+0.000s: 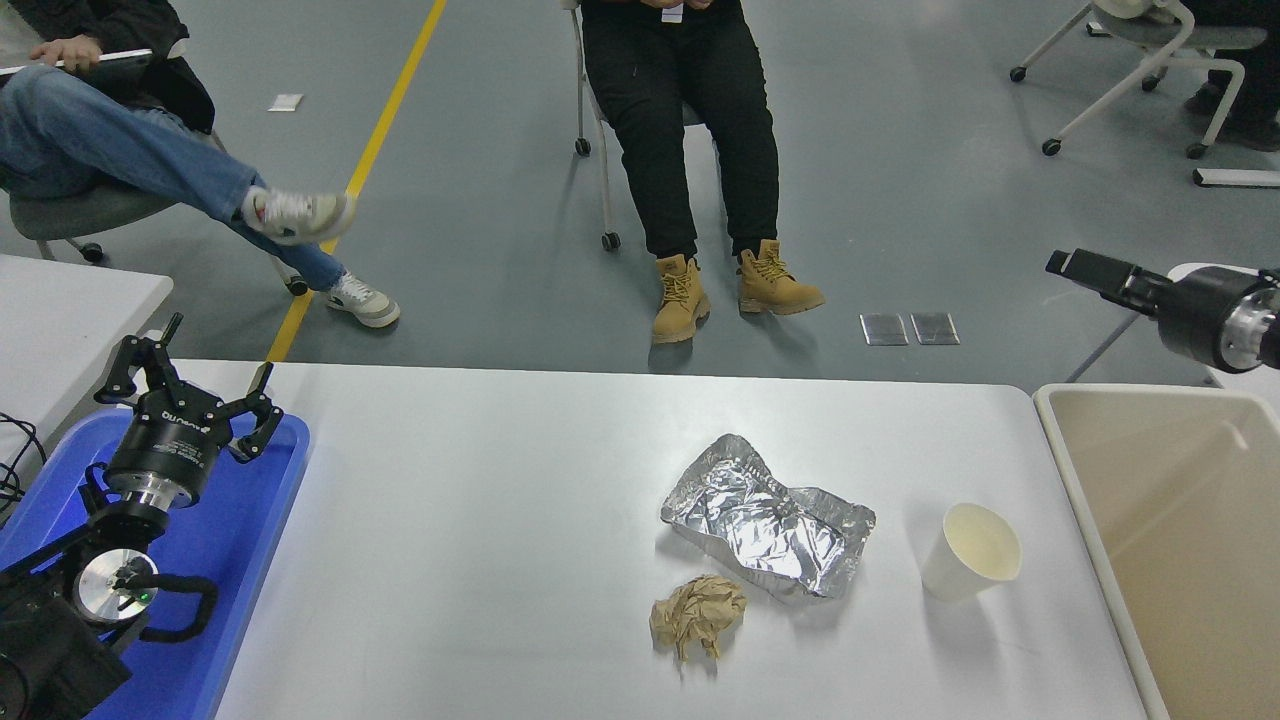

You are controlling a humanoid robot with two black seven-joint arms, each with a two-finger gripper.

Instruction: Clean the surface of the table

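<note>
The left tool (190, 385) is parked over the blue tray (255, 520) at the counter's left end, fingers spread, arm rising from the lower left corner. The white counter (480, 540) fills the middle, carrying a crumpled brown paper ball (697, 617), a flattened foil container (768, 517) just behind it and an upright paper cup (968, 563). The right tool (1092, 271) points leftward above the beige bin (1180, 520), seen side-on; I cannot tell whether its fingers are parted.
</note>
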